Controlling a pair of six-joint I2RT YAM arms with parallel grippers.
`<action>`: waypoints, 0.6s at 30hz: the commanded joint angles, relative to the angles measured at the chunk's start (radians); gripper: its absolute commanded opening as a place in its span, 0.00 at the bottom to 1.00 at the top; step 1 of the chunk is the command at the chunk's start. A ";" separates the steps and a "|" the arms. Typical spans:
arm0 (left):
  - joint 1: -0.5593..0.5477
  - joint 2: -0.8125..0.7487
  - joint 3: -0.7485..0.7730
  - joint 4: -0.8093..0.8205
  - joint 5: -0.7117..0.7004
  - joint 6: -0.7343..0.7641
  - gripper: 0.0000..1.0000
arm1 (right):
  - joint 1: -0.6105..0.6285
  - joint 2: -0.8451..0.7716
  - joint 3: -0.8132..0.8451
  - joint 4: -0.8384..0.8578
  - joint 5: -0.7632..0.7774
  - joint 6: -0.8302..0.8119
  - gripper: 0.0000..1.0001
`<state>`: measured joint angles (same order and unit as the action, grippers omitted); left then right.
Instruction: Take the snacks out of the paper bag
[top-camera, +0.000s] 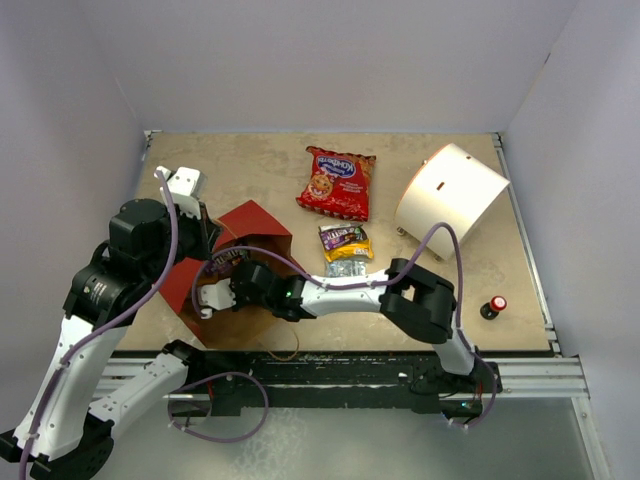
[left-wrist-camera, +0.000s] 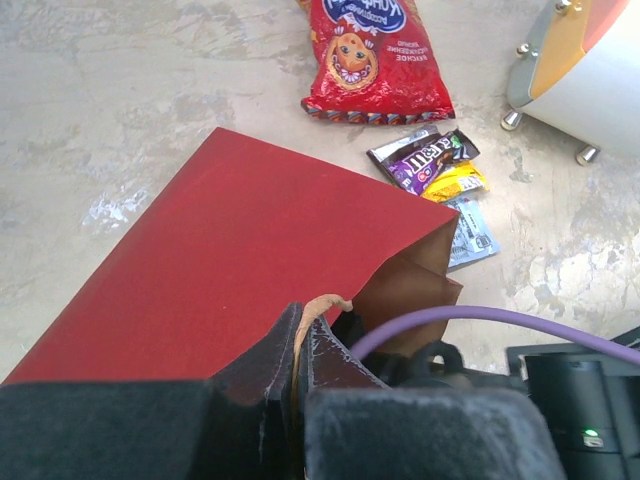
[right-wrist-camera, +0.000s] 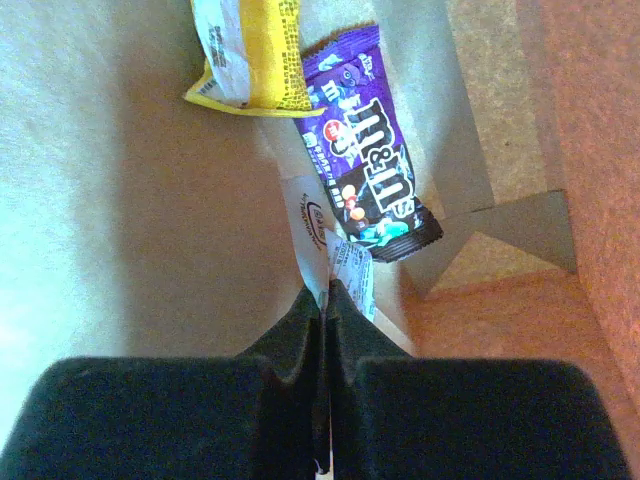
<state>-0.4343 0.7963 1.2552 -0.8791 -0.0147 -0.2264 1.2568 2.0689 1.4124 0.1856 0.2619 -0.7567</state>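
The red paper bag (top-camera: 250, 225) lies on its side, mouth toward the right arm; it also shows in the left wrist view (left-wrist-camera: 230, 260). My left gripper (left-wrist-camera: 302, 325) is shut on its brown loop handle (left-wrist-camera: 325, 303). My right gripper (right-wrist-camera: 328, 290) is inside the bag, shut on a small silver foil pack (right-wrist-camera: 345, 262). Ahead of it in the bag lie a purple candy packet (right-wrist-camera: 368, 185) and a yellow packet (right-wrist-camera: 250, 55). Outside on the table lie the red cookie bag (top-camera: 337, 183), a purple candy packet (top-camera: 345, 240), a yellow packet and a silver foil pack (top-camera: 347, 267).
A white cylinder (top-camera: 450, 198) lies on its side at the back right. A small red-capped black object (top-camera: 492, 307) stands near the front right edge. White walls enclose the table on three sides. The right forearm (top-camera: 340, 292) stretches across the front of the table.
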 joint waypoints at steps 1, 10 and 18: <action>-0.001 -0.014 0.019 0.005 -0.054 -0.046 0.00 | -0.003 -0.140 -0.053 0.093 -0.055 0.125 0.00; -0.002 -0.016 0.024 0.007 -0.048 -0.062 0.00 | 0.002 -0.272 -0.174 0.127 -0.245 0.223 0.00; -0.002 -0.020 0.018 -0.005 -0.063 -0.059 0.00 | 0.002 -0.452 -0.303 0.123 -0.569 0.363 0.00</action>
<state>-0.4343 0.7822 1.2552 -0.9073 -0.0574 -0.2714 1.2564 1.7294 1.1427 0.2737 -0.1089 -0.4908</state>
